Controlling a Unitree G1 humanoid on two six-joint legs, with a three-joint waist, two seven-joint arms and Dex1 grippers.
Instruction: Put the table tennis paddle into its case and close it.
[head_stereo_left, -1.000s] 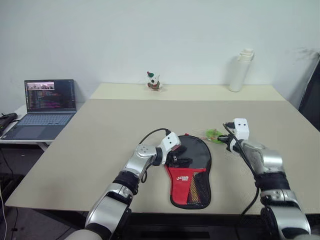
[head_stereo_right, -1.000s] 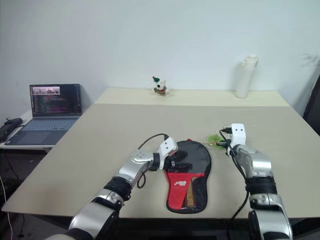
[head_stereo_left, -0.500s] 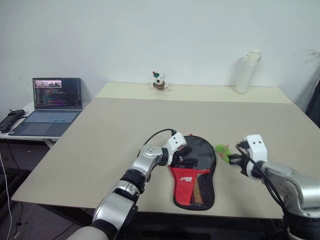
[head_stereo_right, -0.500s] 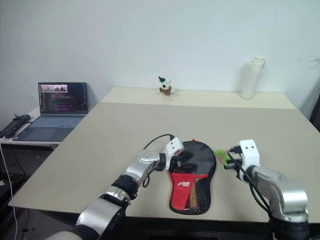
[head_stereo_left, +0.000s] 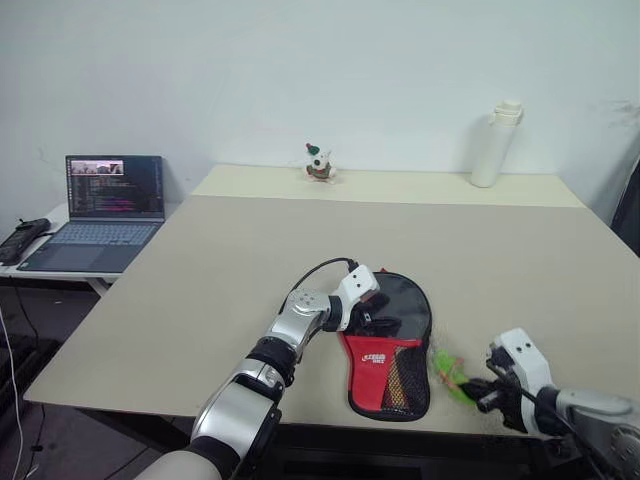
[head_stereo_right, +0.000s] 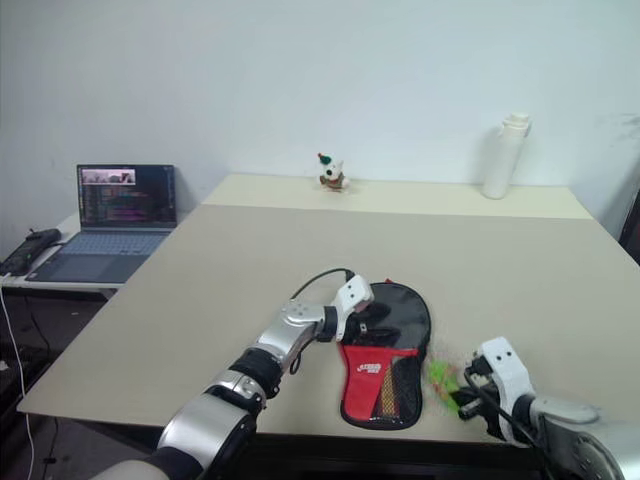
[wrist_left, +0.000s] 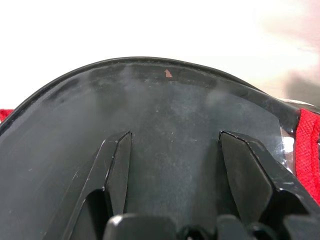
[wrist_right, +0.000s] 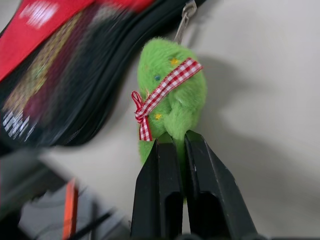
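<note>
The case (head_stereo_left: 388, 350) covers whatever lies inside it — the mesh pocket gives only a dim reddish shape. In the right wrist view its fabric is smeared by blur and cut by the edge. The left end effector (head_stereo_left: 378, 314) hides part of the black upper panel. The laptop (head_stereo_left: 95, 212) screen's text — too small to read.

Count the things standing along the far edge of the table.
2: a small figurine left of the middle and a white bottle toward the right, both near the wall.
</note>
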